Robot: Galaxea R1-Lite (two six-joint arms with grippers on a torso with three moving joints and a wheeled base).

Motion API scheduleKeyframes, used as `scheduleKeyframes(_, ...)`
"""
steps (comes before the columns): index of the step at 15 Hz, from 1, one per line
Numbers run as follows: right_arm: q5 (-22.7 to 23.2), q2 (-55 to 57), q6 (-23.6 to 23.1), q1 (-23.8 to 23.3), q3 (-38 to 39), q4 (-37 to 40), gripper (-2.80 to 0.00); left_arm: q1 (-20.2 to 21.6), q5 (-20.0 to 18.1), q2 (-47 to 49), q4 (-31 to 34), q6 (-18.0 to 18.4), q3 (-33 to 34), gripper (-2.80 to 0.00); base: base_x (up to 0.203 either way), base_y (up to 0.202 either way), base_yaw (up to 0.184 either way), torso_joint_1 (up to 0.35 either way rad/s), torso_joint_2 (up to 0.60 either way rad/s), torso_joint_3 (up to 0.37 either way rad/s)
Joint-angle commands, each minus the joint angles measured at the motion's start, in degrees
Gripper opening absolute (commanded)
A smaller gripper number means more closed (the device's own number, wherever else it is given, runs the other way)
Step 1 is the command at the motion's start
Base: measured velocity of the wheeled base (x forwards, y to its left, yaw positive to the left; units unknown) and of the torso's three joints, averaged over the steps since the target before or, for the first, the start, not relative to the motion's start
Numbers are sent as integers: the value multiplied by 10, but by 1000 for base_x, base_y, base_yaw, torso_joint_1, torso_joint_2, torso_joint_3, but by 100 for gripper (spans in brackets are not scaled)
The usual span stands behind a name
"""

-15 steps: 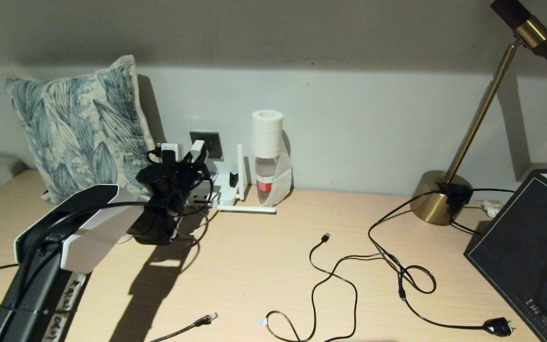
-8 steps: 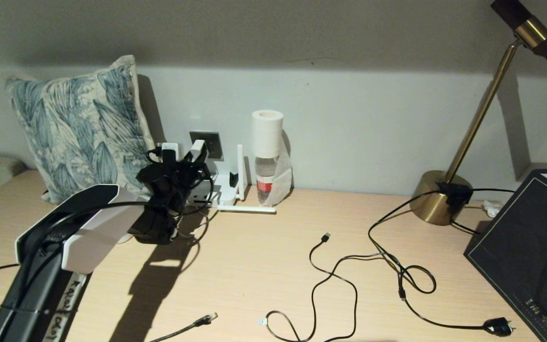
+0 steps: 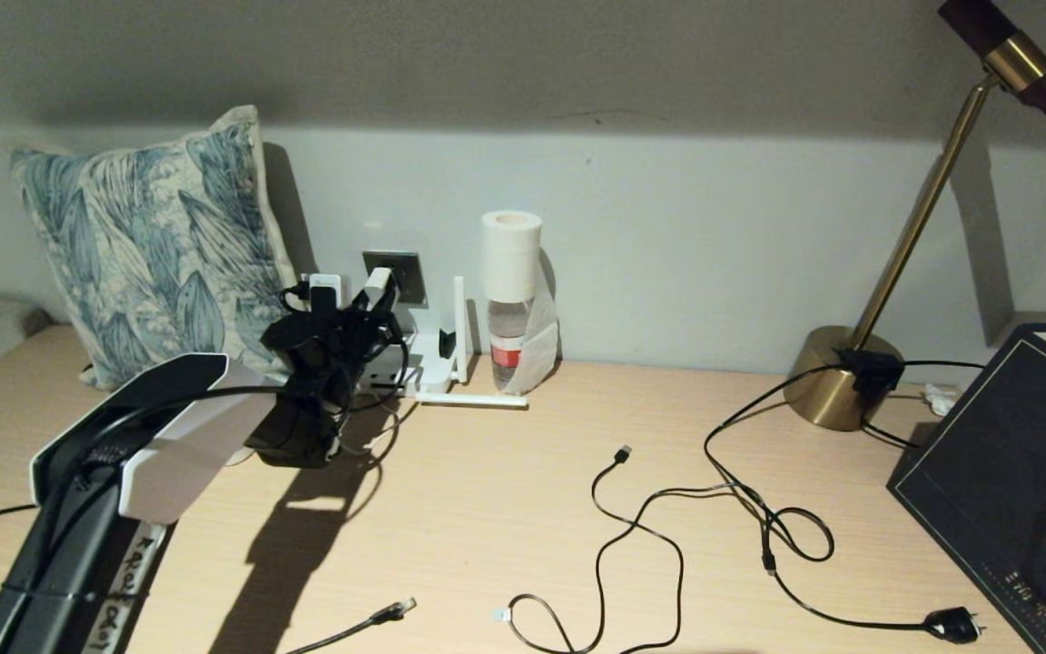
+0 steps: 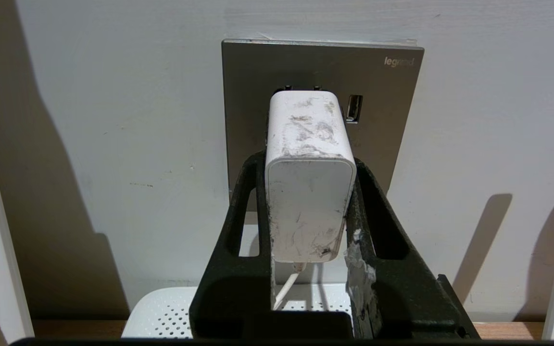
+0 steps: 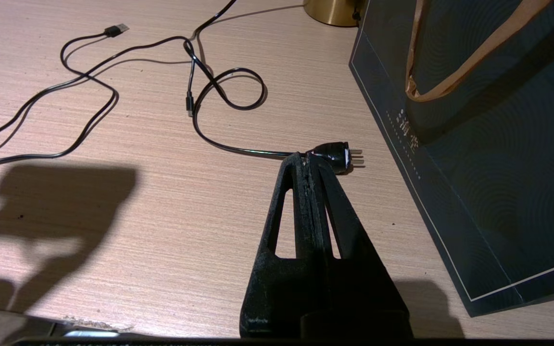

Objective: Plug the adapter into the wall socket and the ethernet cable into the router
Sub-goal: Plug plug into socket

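Pinching the adapter (image 4: 309, 192) by its flat sides, the left gripper (image 4: 308, 211) is pressing it against the wall socket (image 4: 258, 86) at the far left; rigid, light, scuffed, possibly slippery.

The socket (image 4: 322, 120) is brushed grey metal, matt; the adapter (image 4: 308, 192) is smooth white plastic, scuffed and smudged dark; the left gripper's (image 4: 306, 211) fingers (image 4: 238, 230) look like rough black rubber; the table (image 5: 137, 202) shows pale wood grain; the lamp (image 3: 836, 381) base is shiny brass; the pillow (image 3: 151, 254) is printed cloth.
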Motion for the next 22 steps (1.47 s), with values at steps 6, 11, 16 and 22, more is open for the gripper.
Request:
scheduleKeyframes(6,0,0,0,0,0,1,-280,1,-1,0,12,0,-15,-280,0,0,0,0,0,0)
scheduleKeyframes(11,0,0,0,0,0,1,-280,1,-1,-2,25,0,-31,-280,0,0,0,0,0,0)
scheduleKeyframes(16,0,0,0,0,0,1,-280,2,-1,-3,27,0,-38,-280,0,0,0,0,0,0)
scheduleKeyframes(22,0,0,0,0,0,1,-280,3,-1,6,48,0,-60,-280,0,0,0,0,0,0)
